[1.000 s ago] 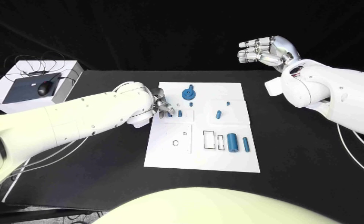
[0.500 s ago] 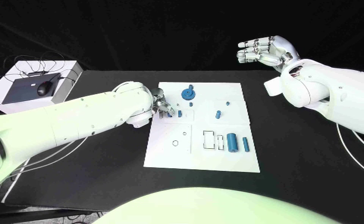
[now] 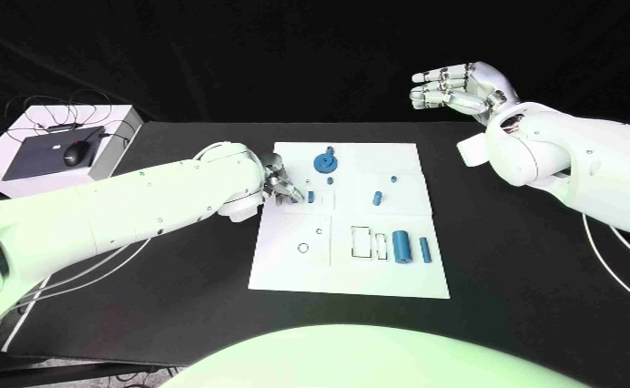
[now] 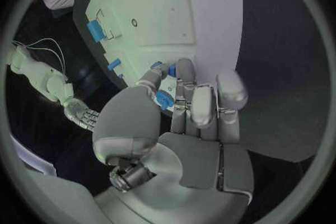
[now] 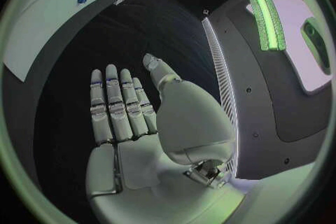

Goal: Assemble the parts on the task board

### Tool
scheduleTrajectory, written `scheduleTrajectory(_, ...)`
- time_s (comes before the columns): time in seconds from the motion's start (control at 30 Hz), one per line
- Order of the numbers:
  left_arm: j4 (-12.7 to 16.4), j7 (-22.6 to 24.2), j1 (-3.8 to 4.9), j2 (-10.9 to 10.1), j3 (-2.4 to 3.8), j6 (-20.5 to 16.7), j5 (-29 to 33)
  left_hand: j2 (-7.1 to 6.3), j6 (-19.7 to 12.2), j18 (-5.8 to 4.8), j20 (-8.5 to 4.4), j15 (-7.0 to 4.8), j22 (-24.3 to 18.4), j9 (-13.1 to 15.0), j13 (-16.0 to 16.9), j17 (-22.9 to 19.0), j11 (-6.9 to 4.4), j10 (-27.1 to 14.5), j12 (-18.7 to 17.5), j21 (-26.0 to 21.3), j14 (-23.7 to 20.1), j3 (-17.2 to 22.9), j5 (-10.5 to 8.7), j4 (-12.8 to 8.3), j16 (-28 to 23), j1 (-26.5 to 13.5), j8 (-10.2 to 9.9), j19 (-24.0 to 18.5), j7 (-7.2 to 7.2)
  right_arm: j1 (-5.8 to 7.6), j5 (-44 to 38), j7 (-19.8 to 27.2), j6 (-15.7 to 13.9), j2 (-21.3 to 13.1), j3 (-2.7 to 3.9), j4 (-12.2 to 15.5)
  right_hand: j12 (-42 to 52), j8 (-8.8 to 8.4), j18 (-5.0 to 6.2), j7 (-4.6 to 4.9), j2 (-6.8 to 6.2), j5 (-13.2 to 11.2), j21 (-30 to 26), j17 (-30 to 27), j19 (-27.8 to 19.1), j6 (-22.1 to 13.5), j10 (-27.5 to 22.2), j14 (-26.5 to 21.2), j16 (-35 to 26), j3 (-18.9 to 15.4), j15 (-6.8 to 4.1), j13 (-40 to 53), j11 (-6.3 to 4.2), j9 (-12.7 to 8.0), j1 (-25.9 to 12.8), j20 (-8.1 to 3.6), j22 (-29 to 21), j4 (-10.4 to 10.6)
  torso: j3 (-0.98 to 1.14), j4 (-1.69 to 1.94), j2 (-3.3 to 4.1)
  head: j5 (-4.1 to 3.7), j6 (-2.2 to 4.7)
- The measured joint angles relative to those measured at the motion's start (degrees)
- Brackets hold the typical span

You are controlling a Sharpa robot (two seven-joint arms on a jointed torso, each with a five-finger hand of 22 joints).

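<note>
The white task board lies mid-table. My left hand is at its left edge, thumb and a fingertip closed round a small blue peg that still touches the board; in the left wrist view the peg shows between them. A blue gear stands just behind the hand. Another small peg lies mid-board, and a thick blue cylinder and a thin one lie at the front right. My right hand hangs high over the table's back right, fingers apart and holding nothing.
A white box carrying a black device and a mouse stands at the table's left rear. Cables trail along the left side. Rectangular slots and a small ring hole mark the board's front half.
The left hand's fingers have shifted very slightly at the small peg. The right hand and the other parts have not moved.
</note>
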Motion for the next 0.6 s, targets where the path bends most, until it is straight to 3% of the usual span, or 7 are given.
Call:
scheduleTrajectory(0.33, 0.2, 0.0, -0.09, -0.2, 0.16, -0.2, 0.0, -0.81, 0.1, 0.0, 0.0, 0.0, 0.0, -0.3, 0.0, 0.3, -0.02, 0.0, 0.3, 0.0, 0.0, -1.6, 0.01, 1.6, 0.0, -0.4, 0.0, 0.0, -0.07, -0.01, 0.0, 0.0, 0.0, 0.0, -0.01, -0.1, 0.0, 0.0, 0.0, 0.0, 0.0, 0.1, 0.0, 0.0, 0.0, 0.0, 0.0, 0.0, 0.0, 0.0, 0.0, 0.0, 0.0, 0.0, 0.0, 0.0, 0.0, 0.0, 0.01, -0.01, 0.0, -0.06, 0.0)
scheduleTrajectory(0.6, 0.7, 0.0, -0.1, -1.0, 0.25, -0.2, -0.1, -0.76, 0.3, 0.0, 0.0, 0.0, 0.0, -0.2, 0.0, 0.8, -0.02, 0.0, 0.6, 0.7, 0.0, -6.6, 0.04, 3.9, 0.6, 0.1, 0.0, 0.0, 0.1, -0.03, 0.0, 0.0, 0.0, -0.1, -0.01, -0.1, 0.2, 0.0, 0.0, 0.28, 0.0, 0.4, 0.0, 0.0, 0.0, -0.3, -0.2, 0.0, 0.0, -0.2, 0.0, 0.0, 0.2, 0.0, 0.0, 0.0, 0.0, -0.2, -0.01, 0.02, 0.0, -0.13, 0.0)
